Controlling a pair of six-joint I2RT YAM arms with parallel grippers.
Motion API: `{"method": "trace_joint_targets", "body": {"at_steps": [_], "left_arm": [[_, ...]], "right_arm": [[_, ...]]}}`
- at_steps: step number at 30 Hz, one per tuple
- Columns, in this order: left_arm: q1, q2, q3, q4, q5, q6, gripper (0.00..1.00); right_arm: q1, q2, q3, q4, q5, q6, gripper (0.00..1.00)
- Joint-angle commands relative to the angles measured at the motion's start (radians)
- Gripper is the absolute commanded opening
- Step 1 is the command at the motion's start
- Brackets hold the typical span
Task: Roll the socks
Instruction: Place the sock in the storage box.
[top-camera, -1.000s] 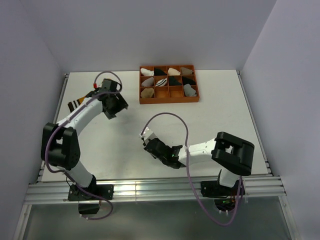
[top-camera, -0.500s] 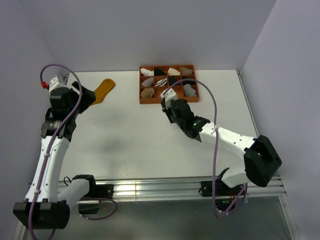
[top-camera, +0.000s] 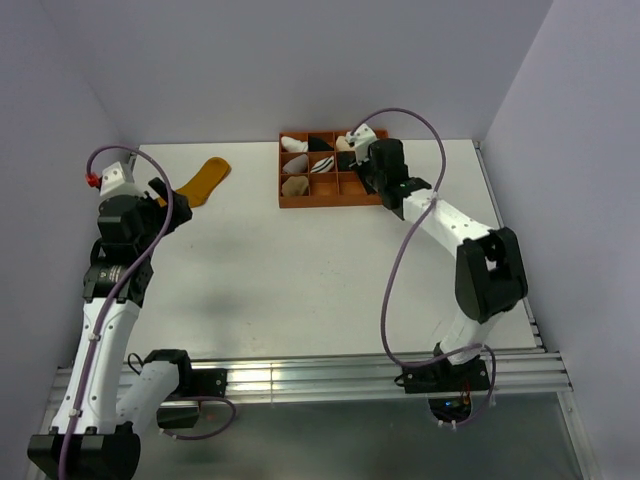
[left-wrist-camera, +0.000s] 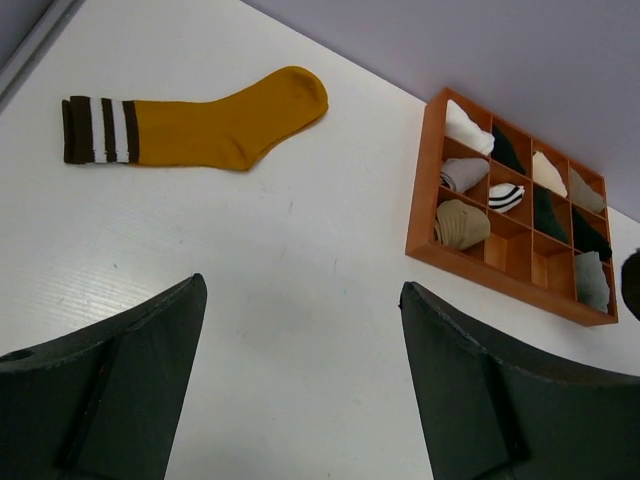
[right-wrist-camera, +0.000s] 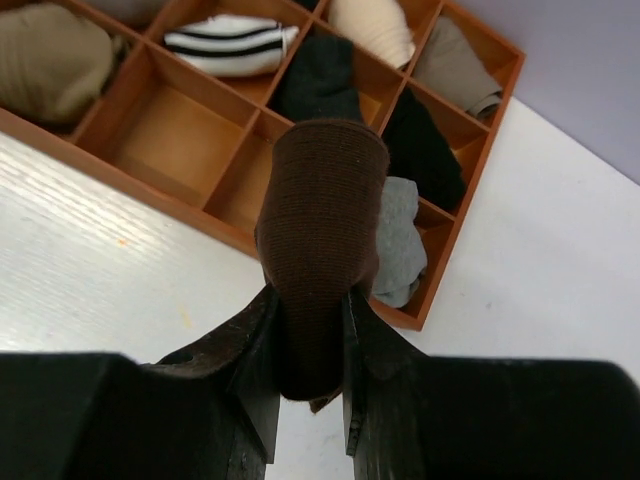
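Far left, the left gripper hovers empty, jaws wide apart; beyond it the mustard sock lies flat, unrolled, the job left; the grey sock looks rolled in the tray; the right gripper clamps the rolled dark brown sock above that tray.

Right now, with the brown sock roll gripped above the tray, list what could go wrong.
The right gripper pinches only the lower end of the dark brown sock roll, so it may unroll on release. It hangs by the near wall of the wooden divider tray, so it could land on a divider or the grey sock instead of an empty cell.
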Motion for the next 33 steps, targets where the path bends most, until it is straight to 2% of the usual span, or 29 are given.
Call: {"method": "trace_joint_targets", "body": {"at_steps": [1, 8, 10, 11, 12, 26, 33], "left_arm": [[-0.015, -0.023, -0.011, 0.062, -0.015, 0.045, 0.84], [-0.016, -0.02, -0.051, 0.07, -0.032, 0.035, 0.86], [-0.016, -0.018, -0.049, 0.07, -0.037, 0.035, 0.88], [-0.016, -0.015, -0.051, 0.068, -0.04, 0.036, 0.95], [-0.016, -0.01, -0.052, 0.067, -0.046, 0.035, 0.96], [-0.033, 0.037, -0.063, 0.064, -0.058, 0.024, 0.96], [-0.036, 0.053, -0.065, 0.064, -0.064, 0.025, 0.96]], "right_arm": [[-0.039, 0.079, 0.095, -0.059, -0.104, -0.088, 0.0], [-0.064, 0.241, 0.219, -0.076, -0.188, -0.131, 0.0], [-0.067, 0.275, 0.25, -0.086, -0.196, -0.14, 0.0], [-0.067, 0.312, 0.286, -0.095, -0.201, -0.149, 0.0], [-0.067, 0.329, 0.305, -0.117, -0.211, -0.154, 0.0], [-0.081, 0.568, 0.475, -0.234, -0.259, -0.185, 0.0], [-0.096, 0.645, 0.603, -0.388, -0.222, -0.211, 0.0]]}}
